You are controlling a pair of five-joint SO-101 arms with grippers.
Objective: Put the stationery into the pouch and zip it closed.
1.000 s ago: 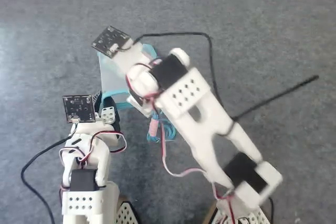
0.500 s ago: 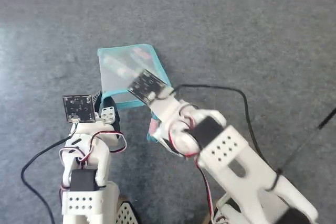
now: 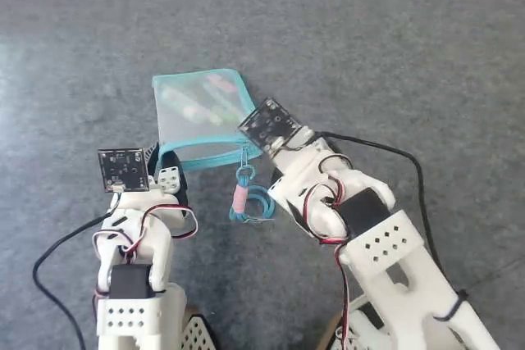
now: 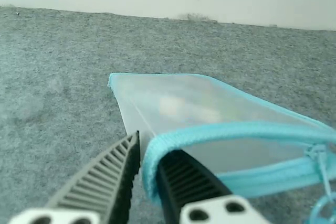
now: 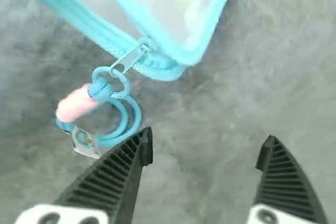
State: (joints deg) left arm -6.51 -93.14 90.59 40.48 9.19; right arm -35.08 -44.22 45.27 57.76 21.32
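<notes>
Left gripper: jaws closed on the teal-bound end of the pouch, holding that end up off the carpet. Right gripper: jaws spread wide, nothing held, poised low over bare carpet.

Key relation: the zip pull lies just beyond one right finger, to the side of the gap and not within it. A cord loop with a pink charm trails from it. The zip line runs from the left gripper to the slider, so the right arm is nearer. Stationery shows inside, and we judge the zip still open.

Change: a second ago the right arm stretched over the pouch and covered it. It has since drawn back to the near side. The left arm is unmoved.
</notes>
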